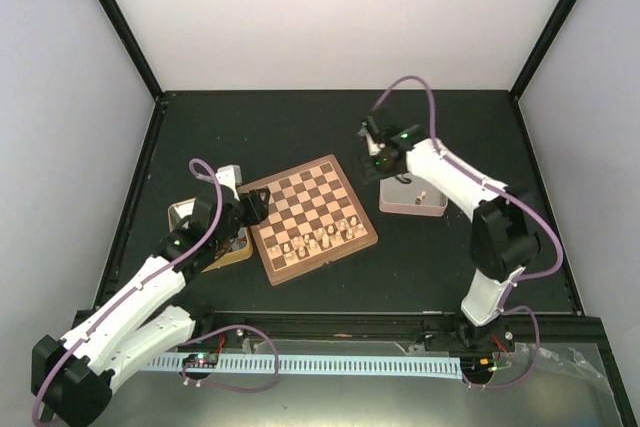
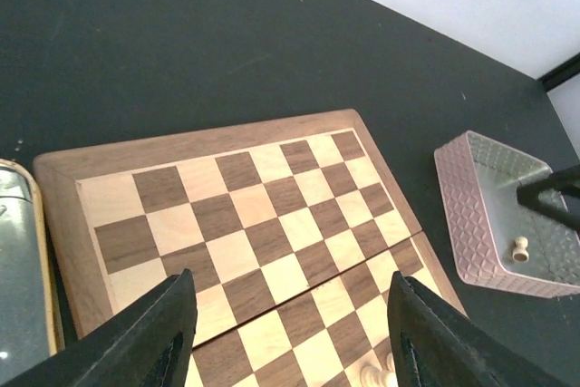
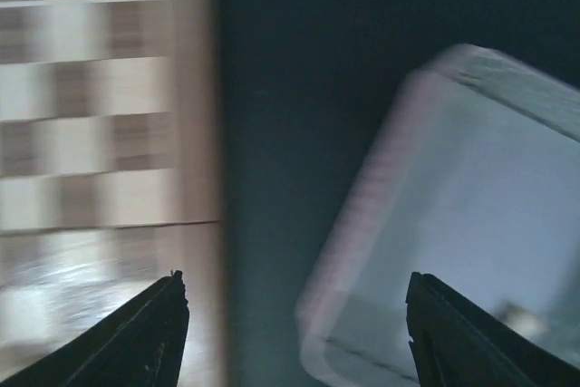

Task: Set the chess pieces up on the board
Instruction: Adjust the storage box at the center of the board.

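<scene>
The wooden chessboard [image 1: 312, 217] lies mid-table, with several cream chess pieces [image 1: 322, 239] standing in its two near rows. One cream piece [image 1: 421, 194] lies in the pink tray [image 1: 437, 209] to the right of the board; it also shows in the left wrist view [image 2: 520, 248]. My left gripper [image 1: 262, 203] is open and empty over the board's left corner; the board [image 2: 263, 215] fills much of its view. My right gripper [image 1: 374, 147] is open and empty, held above the gap between the board [image 3: 109, 169] and the pink tray [image 3: 362, 260]. The right wrist view is blurred.
A gold-rimmed metal tray [image 1: 228, 251] sits left of the board, mostly under my left arm; its edge shows in the left wrist view [image 2: 32, 269]. A black frame borders the dark table.
</scene>
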Robot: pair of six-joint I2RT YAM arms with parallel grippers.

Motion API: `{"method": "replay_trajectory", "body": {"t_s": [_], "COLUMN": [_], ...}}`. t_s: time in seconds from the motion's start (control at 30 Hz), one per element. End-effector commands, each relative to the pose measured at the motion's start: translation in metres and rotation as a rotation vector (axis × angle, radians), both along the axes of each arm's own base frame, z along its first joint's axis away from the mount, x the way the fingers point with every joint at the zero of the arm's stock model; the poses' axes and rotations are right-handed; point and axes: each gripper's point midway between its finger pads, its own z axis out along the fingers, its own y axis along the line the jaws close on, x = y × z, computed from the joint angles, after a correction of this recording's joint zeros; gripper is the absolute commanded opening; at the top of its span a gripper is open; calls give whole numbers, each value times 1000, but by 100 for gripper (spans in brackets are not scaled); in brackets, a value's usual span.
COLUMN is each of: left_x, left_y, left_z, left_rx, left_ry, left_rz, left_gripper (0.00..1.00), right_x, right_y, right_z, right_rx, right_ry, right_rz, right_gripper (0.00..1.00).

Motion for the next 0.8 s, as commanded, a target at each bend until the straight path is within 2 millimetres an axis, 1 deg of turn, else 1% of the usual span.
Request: {"method": "replay_trajectory", "body": {"t_s": [0.0,0.07,0.1,0.17,0.27,0.33,0.4,0.47,0.6,0.7,0.77], "left_x": [2,3,3,4,6,6,6,6,8,10,10], "left_y": [-13,-16,-17,-18,-22,-24,-24,-22,-22,-23,-23], "left_z": [6,5,4,0,-2,-2,-2,-3,-4,-4,-3], "left_rx": [9,20,24,29,21,22,24,29,34,35,38], "left_ry": [-10,4,10,23,32,41,47,48,42,42,44], "left_rz": [-83,-99,-105,-110,-122,-128,-129,-125,-119,-122,-121], "left_gripper": [60,60,60,60,60,60,60,60,60,60,60], "right_x": [44,59,65,81,103,116,125,132,142,145,144], "right_y": [-96,-129,-140,-150,-143,-143,-143,-144,-140,-133,-132], "right_z": [-17,-20,-26,-31,-46,-53,-57,-57,-56,-67,-78], "right_rx": [-206,-267,-290,-324,-358,-401,-432,-441,-446,-430,-422], "right_ry": [-87,-99,-89,-104,-115,-116,-129,-151,-192,-164,-124], "right_rz": [-147,-191,-194,-186,-94,-57,-15,3,48,96,114], "right_gripper": [69,70,70,70,72,72,73,73,73,72,70]}}
